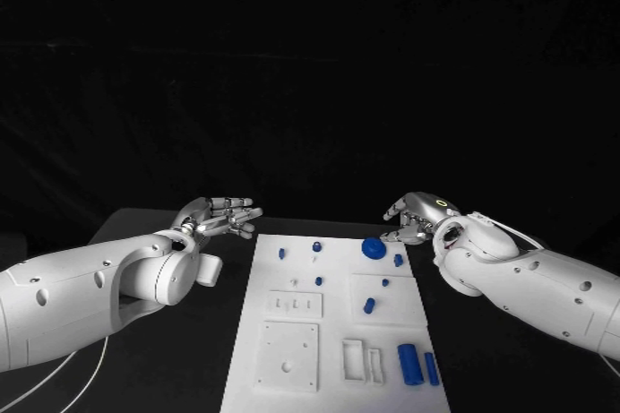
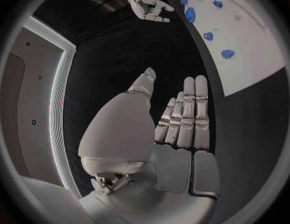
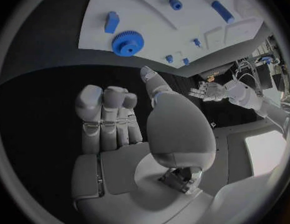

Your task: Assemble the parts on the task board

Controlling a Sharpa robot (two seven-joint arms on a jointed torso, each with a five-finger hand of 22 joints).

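near edge of the board (image 1: pixel 245 377): two long blue pins (image 1: pixel 411 364) lie side by side by the white brackets (image 1: pixel 362 359) – loose, likely waiting to be seated. mid board a short blue peg (image 1: pixel 368 305), further up small studs (image 1: pixel 318 281). far end: blue gear (image 1: pixel 374 247) lies flat near the right corner, a blue block (image 1: pixel 398 260) just beside it. right hand (image 1: pixel 416 218) hovers near the gear, fingers loosely curled, holding nothing – probably lining up to take it. left hand (image 1: pixel 222 218) off the board's left far corner, fingers straight and together, holding nothing, parked clear of the parts.
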